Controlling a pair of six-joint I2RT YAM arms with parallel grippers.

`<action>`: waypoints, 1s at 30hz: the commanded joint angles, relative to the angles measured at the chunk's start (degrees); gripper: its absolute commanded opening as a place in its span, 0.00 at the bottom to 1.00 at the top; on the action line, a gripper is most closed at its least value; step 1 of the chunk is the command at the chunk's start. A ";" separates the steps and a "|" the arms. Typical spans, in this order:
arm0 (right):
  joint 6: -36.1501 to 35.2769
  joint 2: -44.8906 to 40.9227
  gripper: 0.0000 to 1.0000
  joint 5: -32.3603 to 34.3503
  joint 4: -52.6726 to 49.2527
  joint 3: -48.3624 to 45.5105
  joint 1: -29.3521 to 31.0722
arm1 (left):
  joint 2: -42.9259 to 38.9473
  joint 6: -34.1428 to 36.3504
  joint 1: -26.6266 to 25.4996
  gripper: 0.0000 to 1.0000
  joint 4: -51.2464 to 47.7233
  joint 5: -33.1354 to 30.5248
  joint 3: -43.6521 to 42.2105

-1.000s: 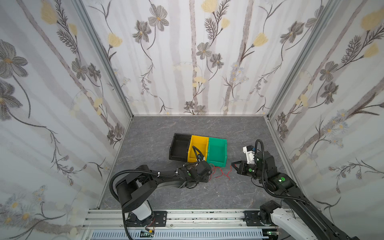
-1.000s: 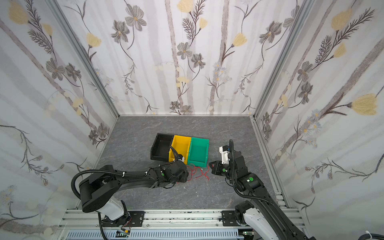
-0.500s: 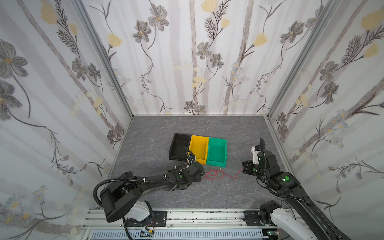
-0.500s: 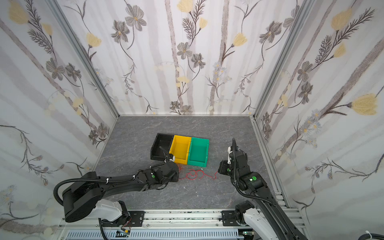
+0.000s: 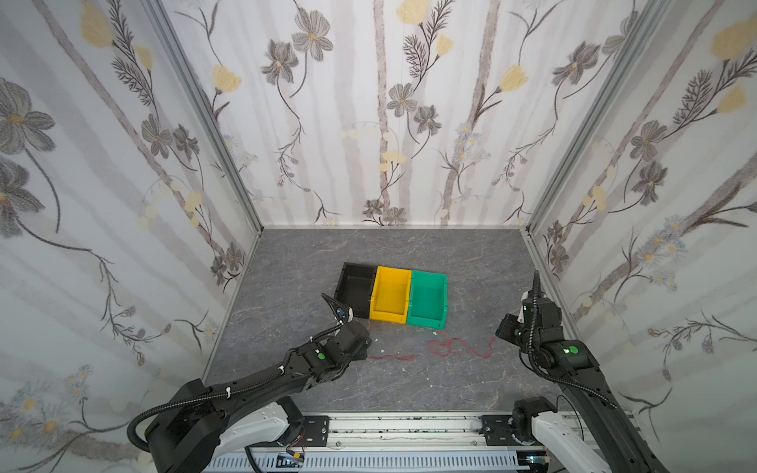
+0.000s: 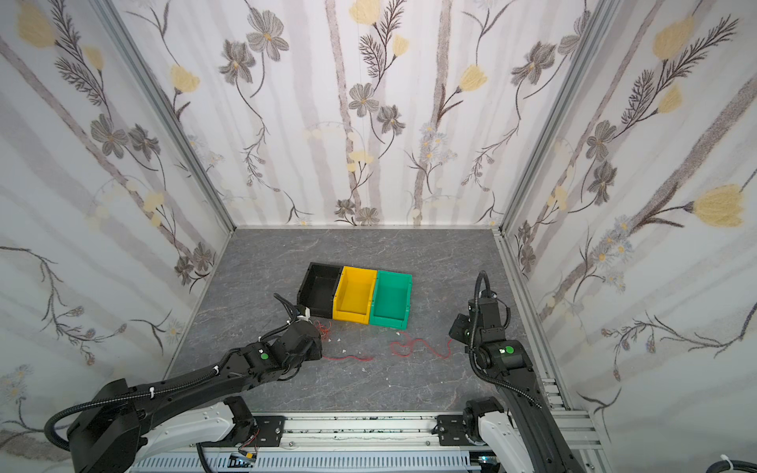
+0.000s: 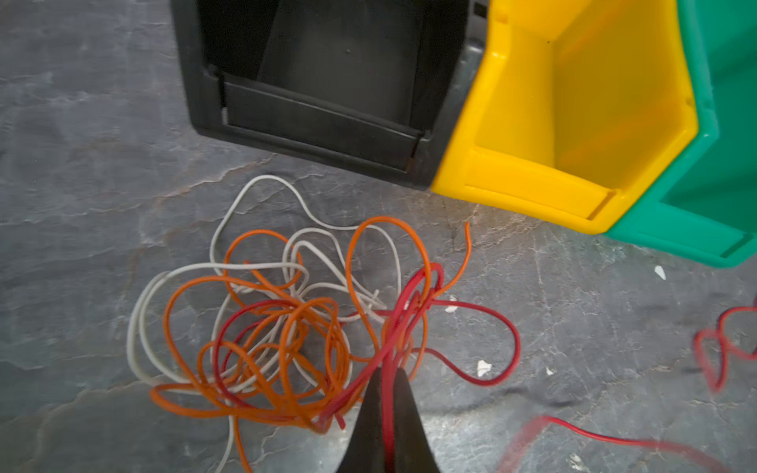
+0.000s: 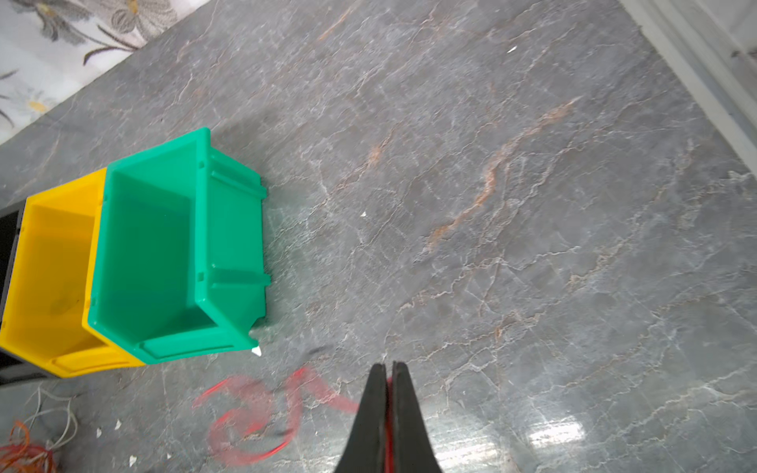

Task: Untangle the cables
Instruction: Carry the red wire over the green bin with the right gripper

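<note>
Plainly, a knot of cables (image 7: 278, 327) in orange, white and red was heaped on the grey desk (image 5: 409, 254) at the near left, just in front of the black bin (image 5: 343, 286). The left hand (image 7: 387, 374) was pressed together at the right edge of that knot, with a red cable (image 5: 446, 348) pinched between its fingers. Rightward from there, red cable was laid along the desk and looped into a curl in front of the green bin (image 5: 426, 321). Its right end was drawn up to the right hand (image 8: 389, 366), which was likewise closed on it, well apart from the knot. On the far side, the black bin, a yellow bin (image 5: 389, 315) and the green bin were set touching in a row. A few white scraps (image 7: 483, 366) were scattered on the desk near the cables.
</note>
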 commanded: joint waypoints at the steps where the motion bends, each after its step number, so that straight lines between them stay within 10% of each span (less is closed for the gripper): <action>1: 0.62 -1.00 0.00 1.42 -0.23 -0.03 -2.98 | -2.04 -0.98 1.26 0.00 -5.14 -2.40 -0.65; 13: 1.16 1.68 0.00 -20.72 6.94 -1.74 -7.50 | -5.66 0.19 2.81 0.00 -1.80 3.40 -2.86; 30: -3.48 10.44 0.00 -21.23 10.67 6.17 -7.28 | 0.49 4.64 -2.73 0.00 7.10 11.61 2.64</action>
